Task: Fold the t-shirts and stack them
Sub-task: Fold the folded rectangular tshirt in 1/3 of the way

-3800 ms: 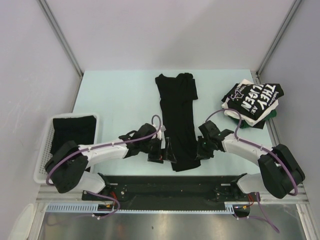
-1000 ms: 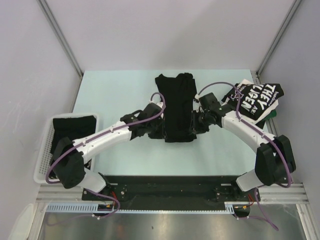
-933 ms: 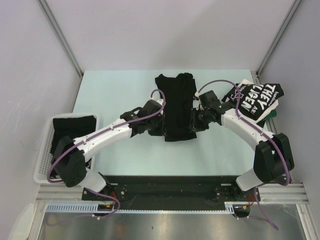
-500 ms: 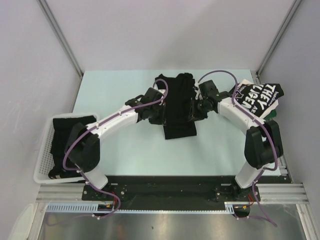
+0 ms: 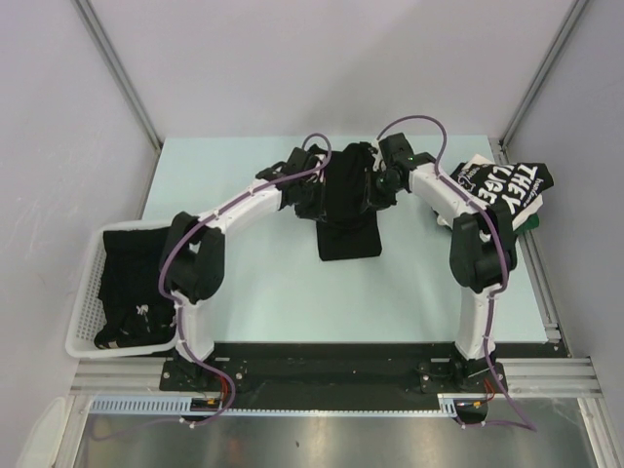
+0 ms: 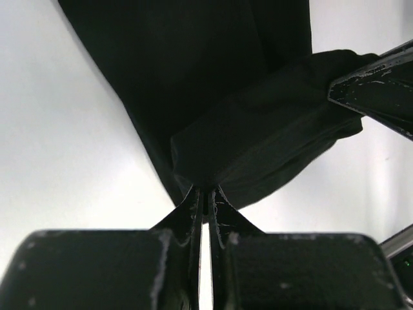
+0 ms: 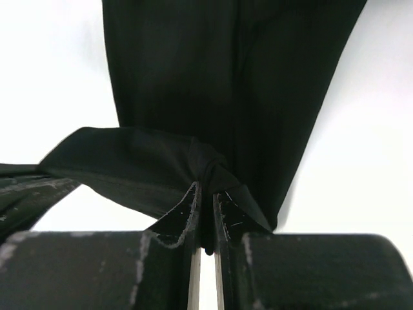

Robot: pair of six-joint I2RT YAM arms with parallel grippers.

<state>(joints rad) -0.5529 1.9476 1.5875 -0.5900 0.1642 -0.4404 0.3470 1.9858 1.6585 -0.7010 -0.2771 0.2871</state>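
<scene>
A plain black t-shirt (image 5: 349, 232) lies as a long strip in the middle of the table, its near end doubled over toward the far end. My left gripper (image 5: 314, 198) is shut on the left corner of the lifted fold; in the left wrist view the cloth (image 6: 258, 135) is pinched at the gripper's tips (image 6: 205, 194). On the right corner my right gripper (image 5: 376, 191) is shut too, with a bunch of fabric (image 7: 193, 161) caught in its tips (image 7: 206, 190). The lifted fold hangs between the two grippers over the flat part of the shirt.
A stack of folded t-shirts (image 5: 497, 195), the top one with big white lettering, sits at the far right of the table. A white mesh basket (image 5: 83, 312) at the left edge holds more black cloth (image 5: 132, 283). Grey walls enclose the pale table (image 5: 224, 263).
Both grippers have carried the shirt's near hem away from the bases toward the far end, so the strip now lies doubled and shorter. Both arms are stretched further out.
</scene>
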